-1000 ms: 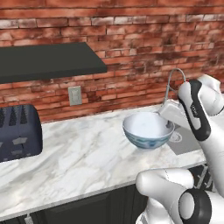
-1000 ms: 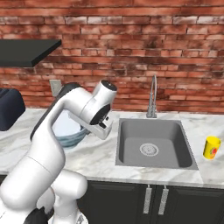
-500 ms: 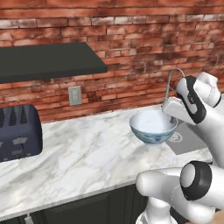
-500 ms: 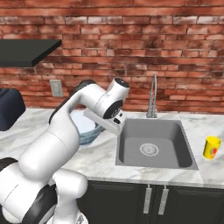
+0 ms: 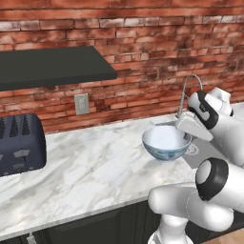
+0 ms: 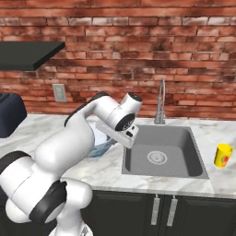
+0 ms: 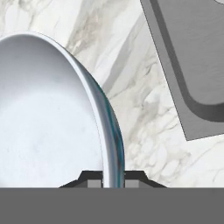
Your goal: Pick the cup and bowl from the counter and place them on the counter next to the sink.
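Your two-finger gripper (image 7: 113,183) is clamped on the rim of the wide round bowl, white inside and blue-grey outside (image 7: 48,127), one dark tip on each side of the wall. You hold the bowl (image 5: 166,142) on the white marble counter (image 5: 90,167), near the left edge of the grey metal sink (image 6: 161,152). The small yellow cup (image 6: 223,155) stands on the counter at the sink's right edge.
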{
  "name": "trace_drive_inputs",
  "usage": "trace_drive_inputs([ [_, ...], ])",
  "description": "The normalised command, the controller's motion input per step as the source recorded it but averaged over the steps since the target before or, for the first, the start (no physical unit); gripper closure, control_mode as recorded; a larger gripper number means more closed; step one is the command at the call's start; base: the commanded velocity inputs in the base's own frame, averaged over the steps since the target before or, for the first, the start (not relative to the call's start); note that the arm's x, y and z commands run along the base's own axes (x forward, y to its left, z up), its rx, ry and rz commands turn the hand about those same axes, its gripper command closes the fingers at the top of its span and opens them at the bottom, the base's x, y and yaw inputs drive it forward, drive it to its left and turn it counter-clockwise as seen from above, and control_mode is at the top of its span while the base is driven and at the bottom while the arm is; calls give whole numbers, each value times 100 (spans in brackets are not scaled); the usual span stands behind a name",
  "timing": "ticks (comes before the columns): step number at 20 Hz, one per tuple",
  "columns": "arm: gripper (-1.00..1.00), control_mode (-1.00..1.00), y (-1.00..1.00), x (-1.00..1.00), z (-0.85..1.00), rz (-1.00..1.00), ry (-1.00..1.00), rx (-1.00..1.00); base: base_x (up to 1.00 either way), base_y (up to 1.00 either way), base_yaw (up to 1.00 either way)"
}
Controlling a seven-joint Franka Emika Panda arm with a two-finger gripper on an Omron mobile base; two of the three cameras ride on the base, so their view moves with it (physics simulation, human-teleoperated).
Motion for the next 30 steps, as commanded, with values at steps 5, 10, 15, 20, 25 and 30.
trace_drive_inputs([
  [5,100,-100,0,32,-30,-3,0,-3,0,0,0],
  [10,100,-100,0,28,-29,-4,0,-2,0,0,0],
  [15,100,-100,0,28,-36,-4,0,-2,0,0,0],
  [20,100,-100,0,27,-31,-4,0,-3,0,0,0],
  [25,100,-100,0,23,-20,-3,0,-5,0,0,0],
  [30,-100,-100,0,0,0,-1,0,-1,0,0,0],
])
